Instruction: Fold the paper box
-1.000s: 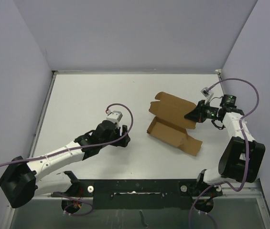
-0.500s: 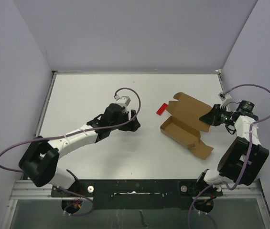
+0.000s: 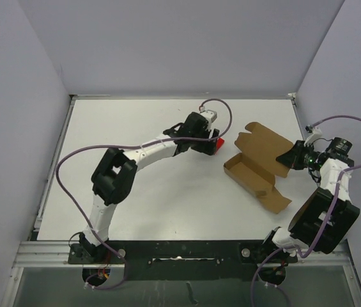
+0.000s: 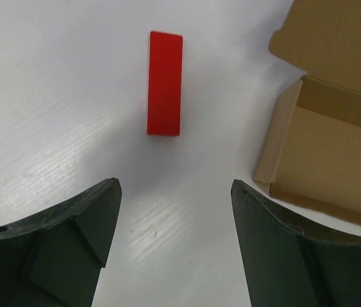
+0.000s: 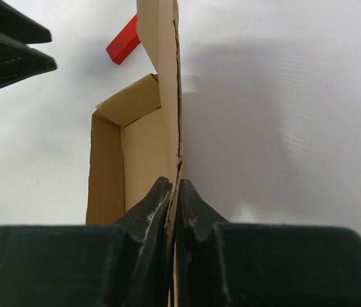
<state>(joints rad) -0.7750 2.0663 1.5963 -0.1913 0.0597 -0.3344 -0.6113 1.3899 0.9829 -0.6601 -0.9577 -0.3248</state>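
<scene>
While the paper box is seen lying half-open at about three o'clock on the table, its upright flap is pinched between the closed jaws of the right gripper at the box's three-o'clock edge. The left gripper is held wide apart with nothing in it, poised just short of a small red block, which is found at the box's ten o'clock, apart from it.
</scene>
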